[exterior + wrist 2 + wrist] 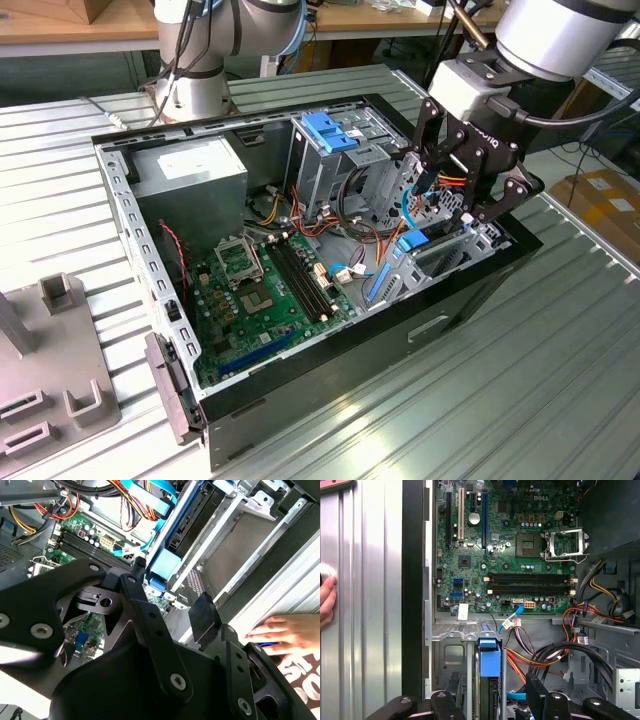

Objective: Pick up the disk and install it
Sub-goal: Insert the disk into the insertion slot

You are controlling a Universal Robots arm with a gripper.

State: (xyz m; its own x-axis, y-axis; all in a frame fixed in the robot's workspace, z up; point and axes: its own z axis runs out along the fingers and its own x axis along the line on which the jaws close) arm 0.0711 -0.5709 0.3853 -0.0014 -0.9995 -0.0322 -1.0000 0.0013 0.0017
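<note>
The arm leans down over the open computer case. Its hand points downward, fingers apart on either side of the disk, which stands on edge in its bay beside the motherboard.

One disk — one motherboard

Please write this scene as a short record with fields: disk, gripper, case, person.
disk: dark hard drive with blue plastic rails, on edge in the metal drive bay
gripper: black two-finger gripper, open, fingers on either side of the disk, apart from it
case: open black computer case on ribbed metal table
person: a hand rests on the table beside the case
</note>
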